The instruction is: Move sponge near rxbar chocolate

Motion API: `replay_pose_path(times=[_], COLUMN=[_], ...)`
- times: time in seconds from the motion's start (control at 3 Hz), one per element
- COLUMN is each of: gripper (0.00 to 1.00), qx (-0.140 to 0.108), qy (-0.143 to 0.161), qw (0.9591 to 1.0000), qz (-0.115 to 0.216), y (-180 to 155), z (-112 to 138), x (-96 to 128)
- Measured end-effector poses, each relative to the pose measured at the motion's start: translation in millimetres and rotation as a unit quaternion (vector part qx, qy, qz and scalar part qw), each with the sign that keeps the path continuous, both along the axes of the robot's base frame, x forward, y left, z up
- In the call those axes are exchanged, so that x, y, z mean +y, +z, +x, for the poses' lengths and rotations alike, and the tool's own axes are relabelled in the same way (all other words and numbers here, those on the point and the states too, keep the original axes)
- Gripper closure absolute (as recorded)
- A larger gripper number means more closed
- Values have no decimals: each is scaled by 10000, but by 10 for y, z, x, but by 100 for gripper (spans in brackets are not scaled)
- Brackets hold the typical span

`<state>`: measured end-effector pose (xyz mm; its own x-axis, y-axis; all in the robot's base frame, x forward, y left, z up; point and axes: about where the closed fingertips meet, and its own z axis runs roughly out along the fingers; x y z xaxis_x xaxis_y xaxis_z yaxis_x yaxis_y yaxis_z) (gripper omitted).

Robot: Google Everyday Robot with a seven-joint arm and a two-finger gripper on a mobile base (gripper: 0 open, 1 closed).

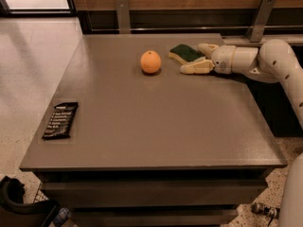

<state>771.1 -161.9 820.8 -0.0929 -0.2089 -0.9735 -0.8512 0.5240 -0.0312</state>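
Hand [190, 58] first: it comes in low over the far right part of the table [156, 126], fingers spread, one finger behind the sponge [184, 52] and the other in front of it, so the sponge's near end sits in the gap between them. Nothing is pinched yet (whether either finger already touches the foam is hard to tell).

The sponge lies flat, green side up, near the table's far edge. Its long axis appears to run roughly in line with the hand's reach, so the fingers straddle its shorter width. That is the relation the grasp turns on, and by my judgement the hand needs only to close and lift.

Just beside the sponge, toward the middle of the table, stands an orange [150, 62]; it is apart from the sponge but sits close to the line of travel.

The rxbar chocolate [60, 120] lies flat at the near left edge, well apart from the sponge and almost diagonally across the table, its long axis running front to back. The carry therefore has to cross most of the table, passing the orange on the near side or over it.

No container shows; each thing rests directly on the table.
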Motion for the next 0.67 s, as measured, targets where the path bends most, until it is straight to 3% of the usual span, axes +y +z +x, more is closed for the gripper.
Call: replay_pose_path(times=[0.33,0.67], gripper=[49,71], qx=[10,15], qy=[38,57], qw=[10000,10000], qz=[7,11], y=[-14,-21], z=[7,10], x=[54,81])
